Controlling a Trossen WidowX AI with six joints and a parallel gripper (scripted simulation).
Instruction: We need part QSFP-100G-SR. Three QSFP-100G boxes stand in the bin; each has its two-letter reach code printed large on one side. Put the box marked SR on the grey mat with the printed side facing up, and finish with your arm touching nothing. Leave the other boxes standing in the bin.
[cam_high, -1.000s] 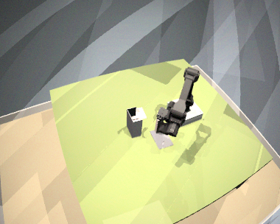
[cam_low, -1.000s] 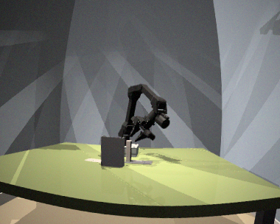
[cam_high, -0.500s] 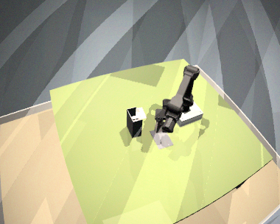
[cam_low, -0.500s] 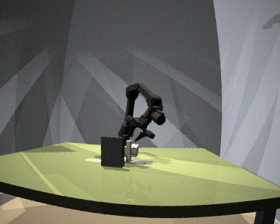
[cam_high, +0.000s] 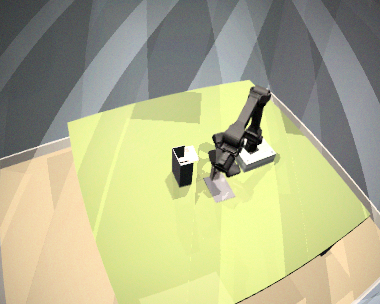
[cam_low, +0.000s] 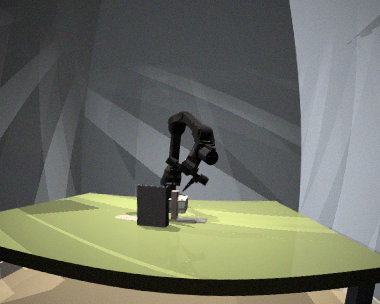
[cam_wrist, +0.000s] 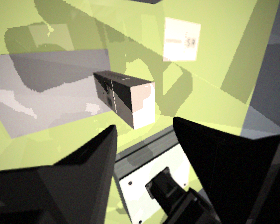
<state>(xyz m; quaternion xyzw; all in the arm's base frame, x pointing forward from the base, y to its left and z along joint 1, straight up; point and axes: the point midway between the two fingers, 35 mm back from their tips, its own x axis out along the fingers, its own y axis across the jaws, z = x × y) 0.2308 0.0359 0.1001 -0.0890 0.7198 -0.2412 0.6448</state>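
One slim, hard-edged box (cam_high: 214, 174) (cam_low: 174, 205) (cam_wrist: 122, 98) stands upright by one flat grey mat (cam_high: 223, 192) (cam_low: 192, 220) (cam_wrist: 55, 102) — the gripper's (cam_high: 220, 163) (cam_low: 183, 179) (cam_wrist: 145, 122) two tapering black fingers apart, empty.

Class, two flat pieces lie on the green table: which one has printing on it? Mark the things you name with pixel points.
The small white card (cam_low: 128, 218) (cam_wrist: 175, 30), marked SR. The grey mat (cam_high: 223, 194) (cam_low: 192, 220) (cam_wrist: 60, 107) is larger and shows no lettering.

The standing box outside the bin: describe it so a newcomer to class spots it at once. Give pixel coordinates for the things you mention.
On the green tabletop (cam_high: 150, 225) (cam_low: 250, 245) (cam_wrist: 215, 95), find the grey mat (cam_high: 220, 191) (cam_low: 192, 220) (cam_wrist: 60, 107). At one end, the box (cam_high: 215, 173) (cam_low: 175, 204) (cam_wrist: 144, 110) stands upright. It is slim and pale with a closed top, unlike the wider, dark, open-topped bin (cam_high: 182, 172) (cam_low: 152, 206) nearby.
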